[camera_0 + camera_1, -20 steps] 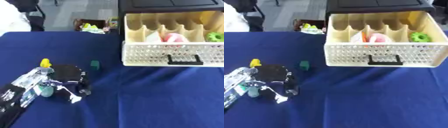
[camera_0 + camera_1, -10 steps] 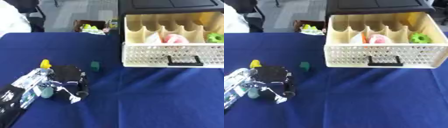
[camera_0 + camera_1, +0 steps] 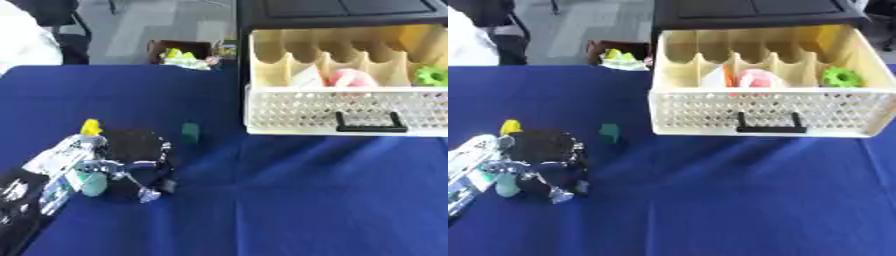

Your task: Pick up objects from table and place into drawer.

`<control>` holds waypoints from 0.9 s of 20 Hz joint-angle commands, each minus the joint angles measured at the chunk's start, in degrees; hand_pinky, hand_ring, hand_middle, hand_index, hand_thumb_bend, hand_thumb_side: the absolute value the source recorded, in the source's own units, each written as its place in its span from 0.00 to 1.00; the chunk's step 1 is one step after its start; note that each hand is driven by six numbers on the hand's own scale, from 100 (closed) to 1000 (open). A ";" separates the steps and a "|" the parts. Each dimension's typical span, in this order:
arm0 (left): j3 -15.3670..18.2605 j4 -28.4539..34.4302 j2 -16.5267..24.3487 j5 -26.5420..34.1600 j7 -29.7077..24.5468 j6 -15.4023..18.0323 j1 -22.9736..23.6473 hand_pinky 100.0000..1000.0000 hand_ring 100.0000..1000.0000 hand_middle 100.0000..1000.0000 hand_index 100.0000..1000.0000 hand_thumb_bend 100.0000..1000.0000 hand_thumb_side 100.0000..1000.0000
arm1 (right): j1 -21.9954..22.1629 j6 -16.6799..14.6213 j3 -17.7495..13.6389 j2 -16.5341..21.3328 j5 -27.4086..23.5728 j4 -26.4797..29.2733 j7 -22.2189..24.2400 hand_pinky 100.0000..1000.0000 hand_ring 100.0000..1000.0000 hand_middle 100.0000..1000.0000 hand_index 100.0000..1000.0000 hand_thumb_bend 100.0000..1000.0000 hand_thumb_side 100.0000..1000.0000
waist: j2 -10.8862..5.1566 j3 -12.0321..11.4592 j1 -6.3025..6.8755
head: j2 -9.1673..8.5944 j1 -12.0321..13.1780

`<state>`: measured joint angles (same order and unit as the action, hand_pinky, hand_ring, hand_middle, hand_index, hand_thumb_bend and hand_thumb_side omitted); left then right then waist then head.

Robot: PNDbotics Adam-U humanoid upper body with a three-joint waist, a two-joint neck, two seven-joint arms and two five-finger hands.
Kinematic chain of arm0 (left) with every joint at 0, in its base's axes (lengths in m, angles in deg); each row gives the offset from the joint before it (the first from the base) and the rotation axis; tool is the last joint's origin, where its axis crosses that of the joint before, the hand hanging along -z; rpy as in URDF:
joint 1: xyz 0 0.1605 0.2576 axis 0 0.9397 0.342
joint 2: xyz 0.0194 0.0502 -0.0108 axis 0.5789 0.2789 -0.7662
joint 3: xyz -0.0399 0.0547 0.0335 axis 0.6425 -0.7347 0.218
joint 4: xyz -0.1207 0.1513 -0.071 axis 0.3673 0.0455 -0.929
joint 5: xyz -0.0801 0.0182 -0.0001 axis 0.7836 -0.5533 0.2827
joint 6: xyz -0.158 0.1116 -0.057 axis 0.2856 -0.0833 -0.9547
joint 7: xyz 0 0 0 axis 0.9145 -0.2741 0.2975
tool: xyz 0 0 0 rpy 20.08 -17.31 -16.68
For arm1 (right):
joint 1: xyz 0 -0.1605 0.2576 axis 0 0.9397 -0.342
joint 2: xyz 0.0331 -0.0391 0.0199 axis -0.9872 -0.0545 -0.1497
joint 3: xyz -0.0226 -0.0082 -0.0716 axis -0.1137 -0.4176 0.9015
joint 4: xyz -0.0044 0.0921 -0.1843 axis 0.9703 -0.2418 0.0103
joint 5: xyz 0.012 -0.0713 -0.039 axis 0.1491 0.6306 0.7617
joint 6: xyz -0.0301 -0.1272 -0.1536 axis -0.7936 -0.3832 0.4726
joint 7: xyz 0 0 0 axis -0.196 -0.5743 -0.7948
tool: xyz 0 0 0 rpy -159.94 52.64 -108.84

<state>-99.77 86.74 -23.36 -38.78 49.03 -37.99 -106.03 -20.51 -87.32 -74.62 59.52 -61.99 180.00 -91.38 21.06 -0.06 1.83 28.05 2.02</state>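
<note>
— Where is the robot's hand?
— The left hand (image 3: 122,162) is down on the blue tabletop (image 3: 289,200), far to the left of the drawer (image 3: 767,112). It is curled over, with the fingers bent down. I cannot tell if it is holding something under there.
— What is close to the hand?
— A little yellow thing (image 3: 90,127) sits right at its top edge. A small green block (image 3: 190,132) stands between the hand and the drawer, nearer the hand.
— What about the drawer?
— It is pulled open. It is cream, with a wall full of holes and a black handle (image 3: 767,122) on the front. Inside it has little walls. A pink thing (image 3: 754,79) is in the middle part. A green bumpy thing (image 3: 840,77) is on the right side of it.
— And the other hand?
— It does not show.
</note>
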 commanded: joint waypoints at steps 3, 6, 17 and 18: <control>0.60 0.00 0.51 -0.36 0.71 0.60 -0.99 0.00 0.18 0.18 0.53 0.00 0.17 | -0.22 0.20 -0.73 0.78 -0.43 0.62 -0.12 0.76 0.51 0.33 0.61 0.00 1.00 | -0.96 0.10 -0.20 | -0.79 0.17; 0.52 -0.14 0.41 0.06 0.32 0.64 -0.99 0.00 0.17 0.18 0.54 0.00 0.17 | -0.18 0.26 -0.73 0.78 -0.49 0.62 -0.05 0.76 0.51 0.33 0.60 0.00 1.00 | -0.93 0.08 -0.21 | -0.79 0.16; 0.34 2.24 0.59 2.76 6.19 1.73 -0.80 0.00 0.10 0.13 0.47 0.00 0.16 | 0.12 0.58 -0.79 0.59 -0.72 0.62 0.07 0.77 0.51 0.33 0.59 0.00 1.00 | -0.88 -0.03 -0.30 | -1.05 0.07; 0.32 2.48 0.64 2.62 7.13 1.97 -0.76 0.00 0.09 0.11 0.45 0.00 0.16 | 0.13 0.56 -0.81 0.59 -0.71 0.62 0.06 0.77 0.51 0.33 0.59 0.00 1.00 | -0.86 -0.04 -0.31 | -1.04 0.06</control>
<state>-99.80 88.03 -23.79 -36.46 55.00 -36.21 -106.02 -20.01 -86.86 -74.71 59.09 -62.40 180.00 -91.33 21.24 -0.06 1.66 27.58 2.06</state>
